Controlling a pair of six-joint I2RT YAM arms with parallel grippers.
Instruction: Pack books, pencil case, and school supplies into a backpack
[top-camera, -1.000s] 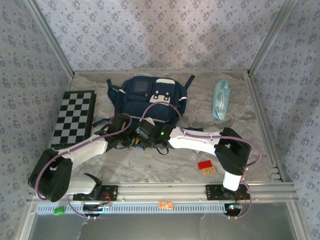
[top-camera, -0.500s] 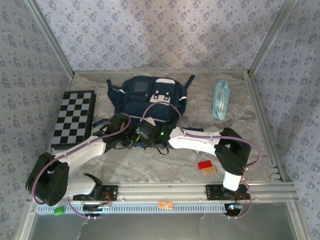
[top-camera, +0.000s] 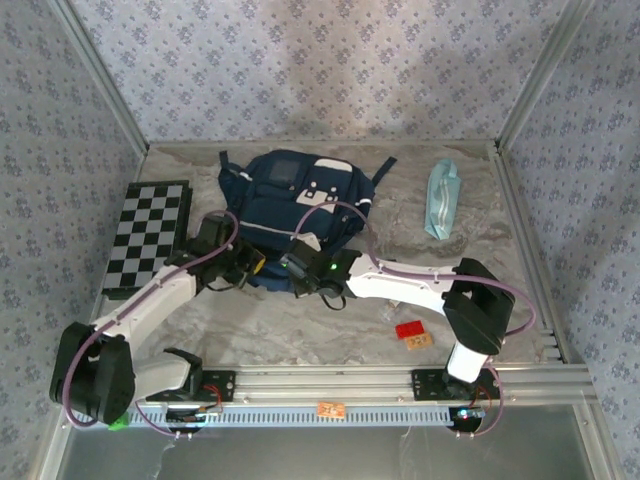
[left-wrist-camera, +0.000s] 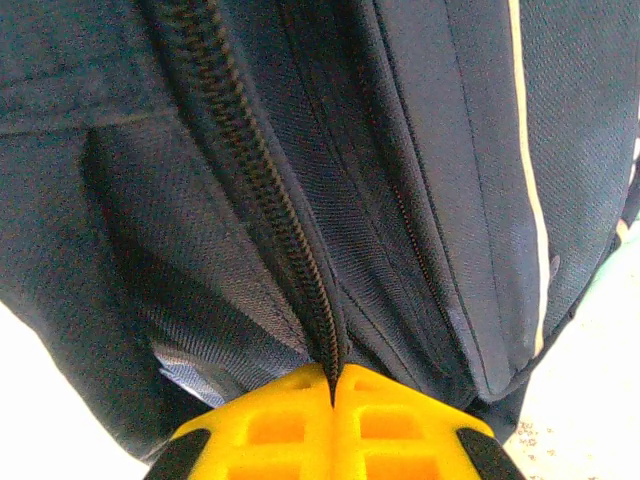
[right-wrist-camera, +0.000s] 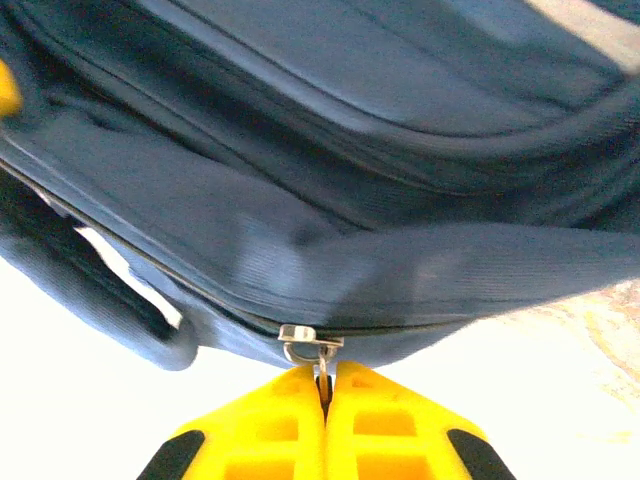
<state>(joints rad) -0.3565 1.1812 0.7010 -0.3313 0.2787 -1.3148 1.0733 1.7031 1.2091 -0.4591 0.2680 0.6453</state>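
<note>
The navy backpack (top-camera: 296, 196) lies at the back middle of the table, its near edge held by both grippers. My left gripper (top-camera: 249, 267) is shut on a fold of backpack fabric (left-wrist-camera: 250, 250) beside the dark zipper teeth (left-wrist-camera: 262, 190). My right gripper (top-camera: 299, 270) is shut on the silver zipper pull (right-wrist-camera: 320, 356), which hangs from the slider (right-wrist-camera: 311, 335) on the backpack's (right-wrist-camera: 330, 240) zipper line. The pale teal pencil case (top-camera: 440, 198) lies at the back right, apart from both arms. The books are out of view, and the small clear supply item lies beside the right arm near the red block.
A black-and-white checkered board (top-camera: 150, 235) lies along the left wall. A small red block (top-camera: 408, 329) and an orange tag (top-camera: 419, 341) sit near the right arm's base. Metal frame posts and patterned walls enclose the table.
The left gripper has moved left and the right gripper slightly right. The backpack's near edge has spread between them, and the bag has turned slightly clockwise.
</note>
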